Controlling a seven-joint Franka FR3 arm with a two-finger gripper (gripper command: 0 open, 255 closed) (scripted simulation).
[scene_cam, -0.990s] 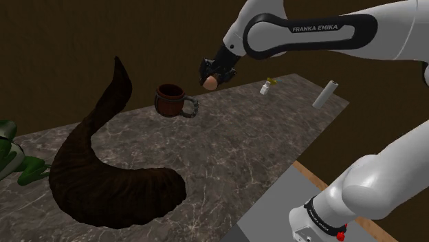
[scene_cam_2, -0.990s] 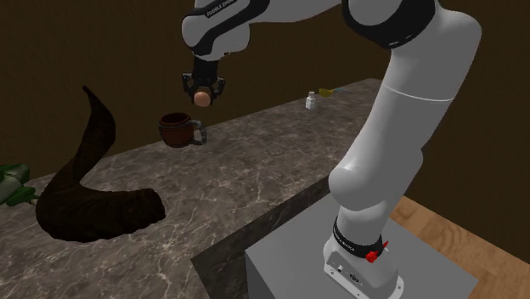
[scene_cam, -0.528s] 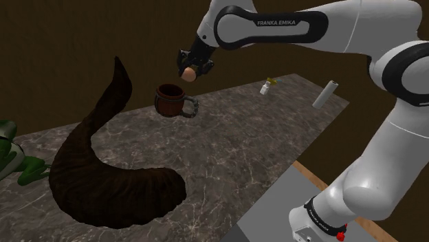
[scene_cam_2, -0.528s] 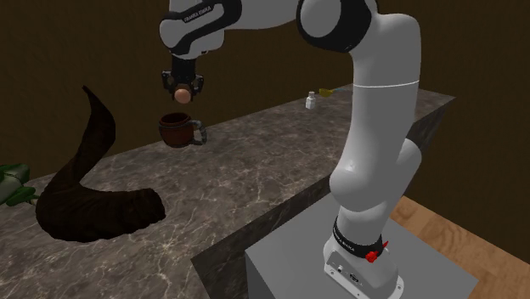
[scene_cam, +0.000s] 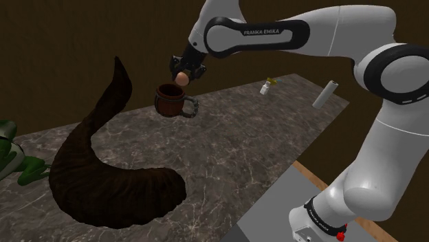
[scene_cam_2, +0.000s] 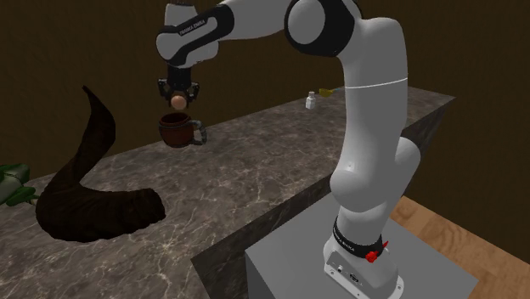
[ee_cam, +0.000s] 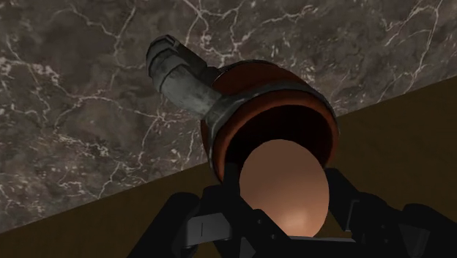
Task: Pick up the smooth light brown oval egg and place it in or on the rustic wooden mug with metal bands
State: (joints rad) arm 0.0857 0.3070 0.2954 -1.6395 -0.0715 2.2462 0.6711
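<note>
egg [scene_cam: 181, 79], light brown and smooth, sits clamped between the black fingers of the gripper [scene_cam: 182, 75]; we see it hanging just above the open mouth of the brown banded mug [scene_cam: 170, 103], apart from it. from the wrist, the egg covers part of the mug's dark opening, with the grey handle [ee_cam: 179, 69] off to one side. the mug stands upright on the dark marbled counter [scene_cam: 261, 144]. whether the egg is centred over the rim we cannot quite tell. a big dark horn [scene_cam: 103, 179] lies well apart.

House interior, dark marbled countertop [scene_cam: 240, 148], brown wall [scene_cam: 62, 41], wooden floor [scene_cam_2: 446, 225]
</note>
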